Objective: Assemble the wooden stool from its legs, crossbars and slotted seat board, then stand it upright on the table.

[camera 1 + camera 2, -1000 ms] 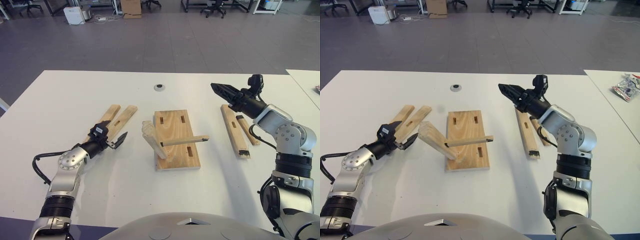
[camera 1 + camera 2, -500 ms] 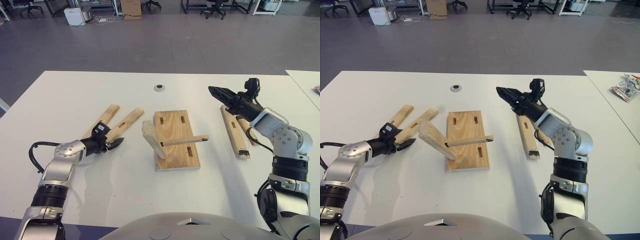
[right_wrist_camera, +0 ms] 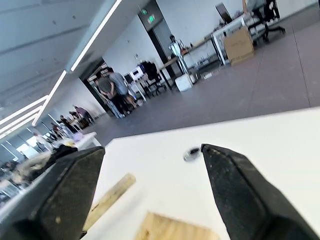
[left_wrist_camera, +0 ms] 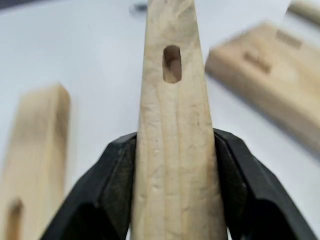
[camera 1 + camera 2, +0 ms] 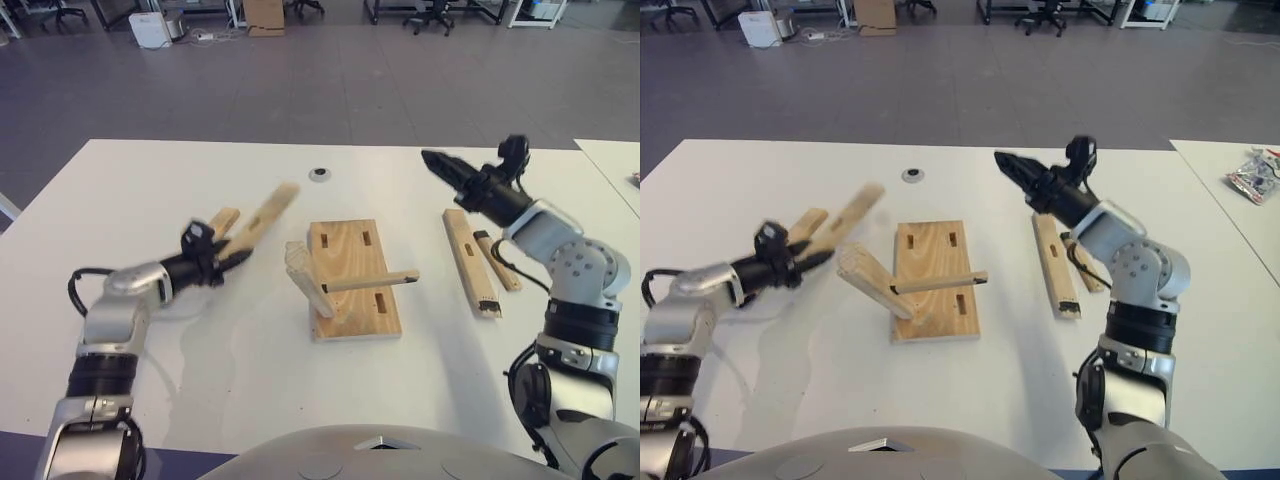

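The left tool (image 5: 222, 262) is clamped on a slotted wooden leg (image 4: 172, 100), which is tilted up off the surface (image 5: 150, 180) just beside a second leg (image 5: 222, 222) lying flat. The right tool (image 5: 440, 163) hangs spread wide and empty in the air. The seat board (image 5: 365, 305) lies flat mid-surface between the two tools.

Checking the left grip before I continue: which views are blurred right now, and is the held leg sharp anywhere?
Left eye view: the leg and both arms are smeared, everything else sharp. Left wrist view: the leg is crisp in the grip, while the seat board behind it is out of focus. Right wrist view: the open right gripper and the room beyond are fairly sharp.
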Controlling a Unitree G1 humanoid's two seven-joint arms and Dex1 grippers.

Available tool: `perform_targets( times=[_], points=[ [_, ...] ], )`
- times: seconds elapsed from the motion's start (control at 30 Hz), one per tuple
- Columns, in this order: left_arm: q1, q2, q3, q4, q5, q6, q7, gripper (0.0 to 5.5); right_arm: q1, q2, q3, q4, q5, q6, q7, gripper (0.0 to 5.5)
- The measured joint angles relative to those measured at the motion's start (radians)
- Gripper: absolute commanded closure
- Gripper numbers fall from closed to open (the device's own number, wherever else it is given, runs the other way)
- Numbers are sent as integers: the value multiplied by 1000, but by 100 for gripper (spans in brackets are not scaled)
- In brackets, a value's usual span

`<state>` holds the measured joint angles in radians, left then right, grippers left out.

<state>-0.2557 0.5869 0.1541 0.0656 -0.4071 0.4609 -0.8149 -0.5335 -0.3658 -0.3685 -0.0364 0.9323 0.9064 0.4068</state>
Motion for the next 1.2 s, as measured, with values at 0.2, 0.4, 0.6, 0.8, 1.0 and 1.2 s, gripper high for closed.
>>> perform_targets(
  times=[0.2,0.4,0.6,0.8,1.0,1.2],
  points=[
    [-250,-8,101,-234,-505,321,-82,342,-250,21,-35,-21,293,103,-13,129],
    [-262,-27,101,-306,-740,493,-70,342,-289,19,-10,-55,483,150,22,125],
    [-256,-26,57,-323,-771,518,-79,342,-274,-12,26,-60,527,157,68,239],
    [-238,-19,47,-337,-797,538,-84,342,-250,-19,50,-60,541,154,78,345],
    [-236,-10,41,-340,-796,536,-89,342,-248,-34,65,-64,552,146,79,345],
    [-225,-23,142,-164,-735,413,-32,257,-258,-75,75,-6,394,62,62,345]
  ],
)
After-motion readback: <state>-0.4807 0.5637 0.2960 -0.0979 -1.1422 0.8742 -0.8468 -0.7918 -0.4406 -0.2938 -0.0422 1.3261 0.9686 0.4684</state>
